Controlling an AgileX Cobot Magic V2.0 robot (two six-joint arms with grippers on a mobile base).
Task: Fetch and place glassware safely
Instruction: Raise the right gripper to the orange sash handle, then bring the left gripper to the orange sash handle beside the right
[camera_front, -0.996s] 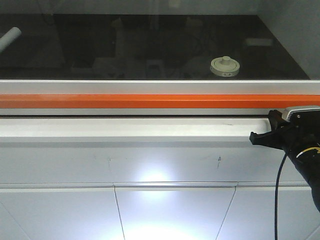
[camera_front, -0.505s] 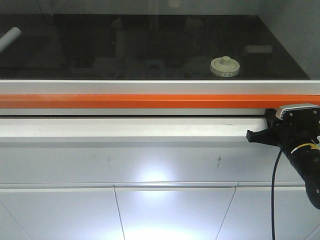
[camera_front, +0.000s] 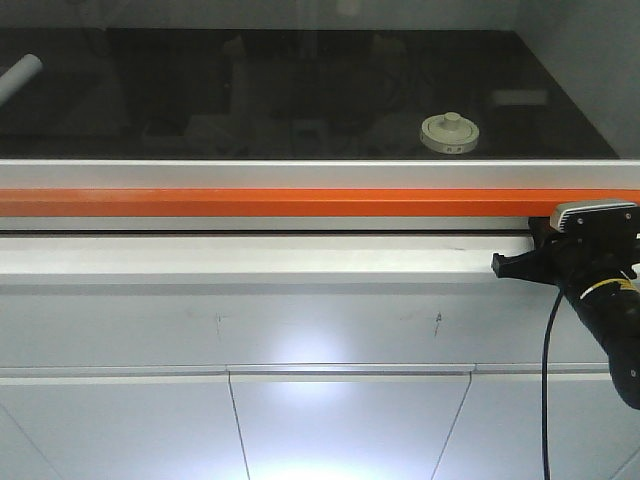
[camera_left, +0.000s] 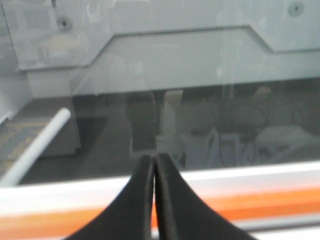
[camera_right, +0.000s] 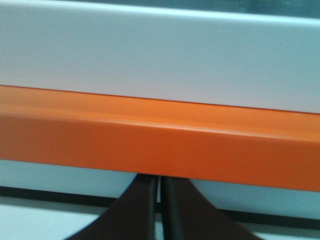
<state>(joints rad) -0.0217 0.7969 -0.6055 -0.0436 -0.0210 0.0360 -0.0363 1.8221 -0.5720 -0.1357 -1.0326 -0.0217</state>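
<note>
The right end effector — clenched on nothing — hangs just under the orange bar; the jar stands upright on the dark worktop beyond that bar, up and slightly left. The left end effector, likewise clenched, seems farther off.

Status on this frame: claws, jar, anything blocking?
Left claw shut, empty. Right claw shut, at orange bar. Lidded jar untouched beyond it. Bar stands between.
</note>
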